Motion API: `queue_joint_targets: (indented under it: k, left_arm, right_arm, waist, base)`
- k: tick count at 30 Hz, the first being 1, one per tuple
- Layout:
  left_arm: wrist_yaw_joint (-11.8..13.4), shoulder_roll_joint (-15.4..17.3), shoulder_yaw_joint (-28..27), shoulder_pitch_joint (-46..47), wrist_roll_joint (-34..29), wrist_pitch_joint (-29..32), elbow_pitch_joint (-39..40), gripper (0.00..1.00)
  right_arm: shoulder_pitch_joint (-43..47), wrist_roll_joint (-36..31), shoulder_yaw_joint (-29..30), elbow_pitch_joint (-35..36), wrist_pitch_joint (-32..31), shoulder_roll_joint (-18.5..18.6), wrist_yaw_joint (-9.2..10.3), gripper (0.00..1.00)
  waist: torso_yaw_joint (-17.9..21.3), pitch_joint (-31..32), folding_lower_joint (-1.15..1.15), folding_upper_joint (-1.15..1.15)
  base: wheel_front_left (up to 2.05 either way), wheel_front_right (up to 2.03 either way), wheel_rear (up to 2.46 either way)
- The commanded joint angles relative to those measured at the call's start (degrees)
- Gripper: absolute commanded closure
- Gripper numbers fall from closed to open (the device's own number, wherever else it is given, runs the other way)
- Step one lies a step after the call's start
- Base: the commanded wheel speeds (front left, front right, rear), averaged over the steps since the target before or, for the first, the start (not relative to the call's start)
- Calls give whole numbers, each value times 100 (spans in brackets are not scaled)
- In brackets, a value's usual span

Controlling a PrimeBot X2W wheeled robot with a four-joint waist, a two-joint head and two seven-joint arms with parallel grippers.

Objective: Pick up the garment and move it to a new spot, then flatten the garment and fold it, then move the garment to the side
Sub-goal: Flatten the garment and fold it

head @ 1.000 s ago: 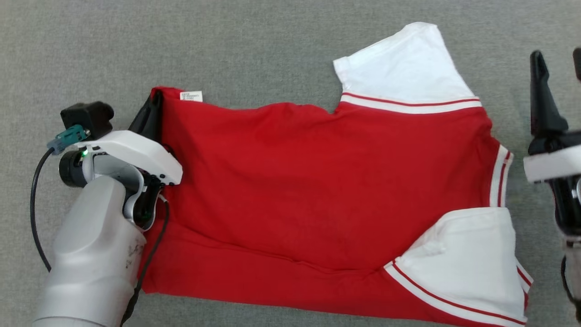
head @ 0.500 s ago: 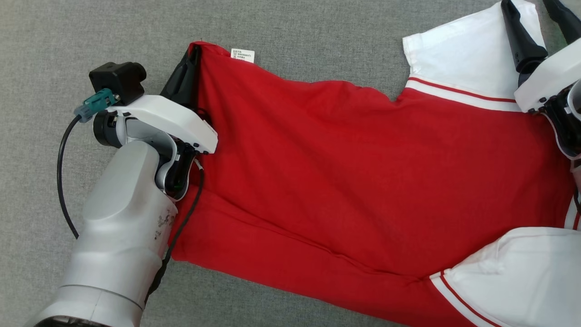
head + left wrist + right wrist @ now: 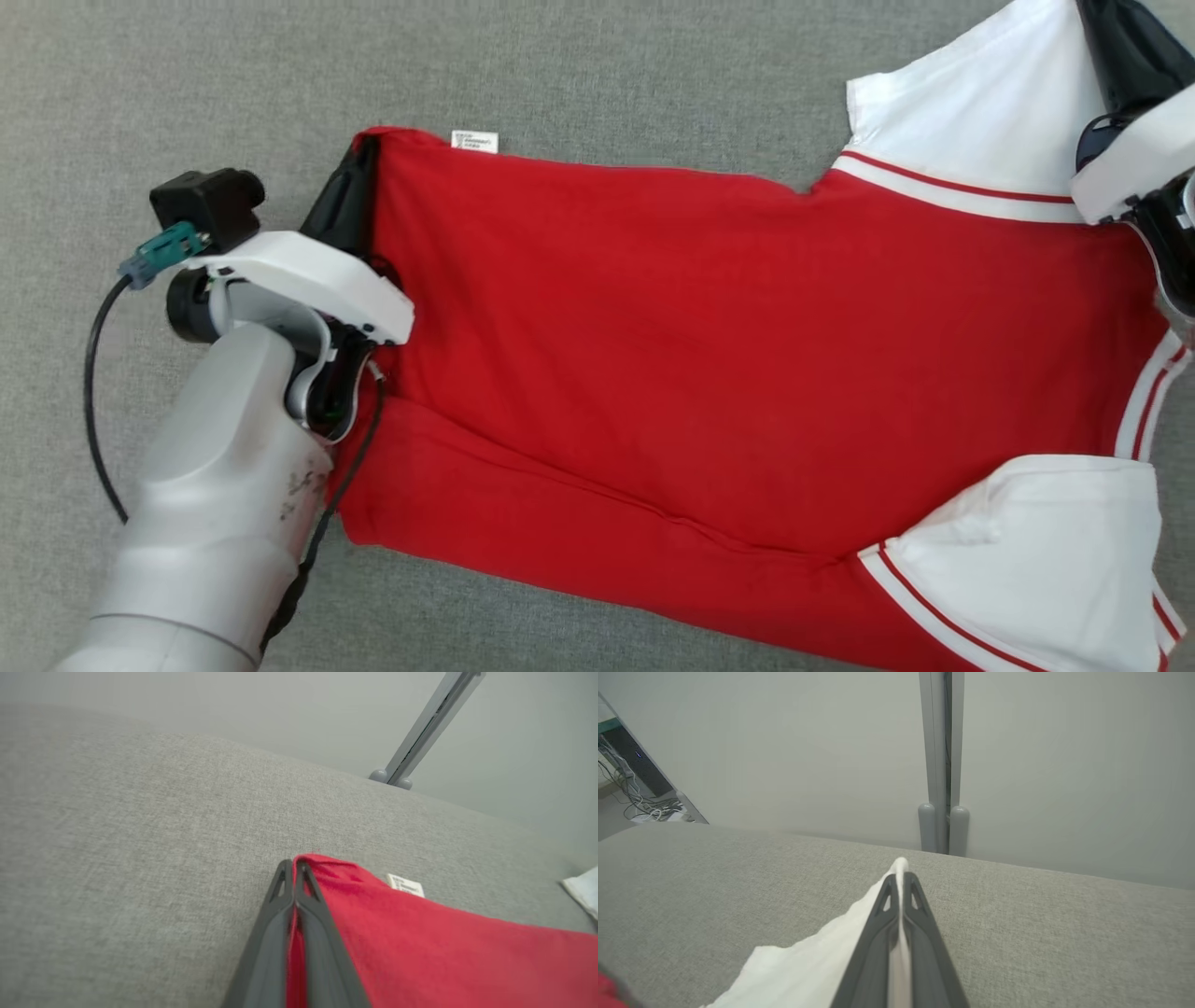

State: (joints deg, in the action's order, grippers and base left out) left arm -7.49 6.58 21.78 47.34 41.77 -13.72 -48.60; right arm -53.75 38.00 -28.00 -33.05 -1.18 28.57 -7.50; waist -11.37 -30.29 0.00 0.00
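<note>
The garment [image 3: 709,373] is a red shirt with white, red-striped sleeves, spread sideways across the grey surface. My left gripper [image 3: 359,163] is shut on the shirt's red hem corner at the left; in the left wrist view red cloth [image 3: 420,952] sits pinched between the left gripper's [image 3: 293,870] closed fingers, a white label [image 3: 405,885] beside them. My right gripper [image 3: 901,882] is shut on the edge of the far white sleeve [image 3: 971,112]; white cloth [image 3: 808,961] runs up between its fingers. In the head view the right gripper's dark fingers [image 3: 1125,51] stand at the top right corner.
The grey fabric surface [image 3: 579,75] extends around the shirt. Behind its far edge stands a pale wall with a grey vertical post [image 3: 942,765]. Cables and a dark box [image 3: 635,765] lie off to the left in the right wrist view.
My right gripper has come from beside the collar end onto the far white sleeve and shut on its edge. The shirt's top edge is now pulled straighter. The head camera has shifted.
</note>
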Motion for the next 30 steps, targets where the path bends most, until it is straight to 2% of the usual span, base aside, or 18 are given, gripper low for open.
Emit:
queue_joint_targets:
  k: [1,8,18,24,30]
  left_arm:
    - [3,131,16,-69,32,-31,57,100]
    - [2,389,-38,-470,438,10,529,100]
    - [2,764,-257,-1565,1376,439,1781,100]
    - [7,1029,-454,-2430,1911,765,2559,100]
    - [233,1205,-662,-3239,2272,955,3313,100]
  right_arm:
    - [128,65,33,90,161,63,2,100]
    - [706,216,98,672,685,103,2,100]
    - [2158,189,372,1681,913,16,2,100]
    - [3425,254,776,2355,822,-204,2,100]
    - [4575,378,1156,2920,606,-546,2,100]
  waist:
    - [60,110,0,0]
    - [211,471,0,0]
    - [424,970,0,0]
    - [567,1187,0,0]
    - [671,1382,0,0]
  base:
    - [0,0,0]
    - [0,0,0]
    - [0,0,0]
    - [0,0,0]
    - [0,0,0]
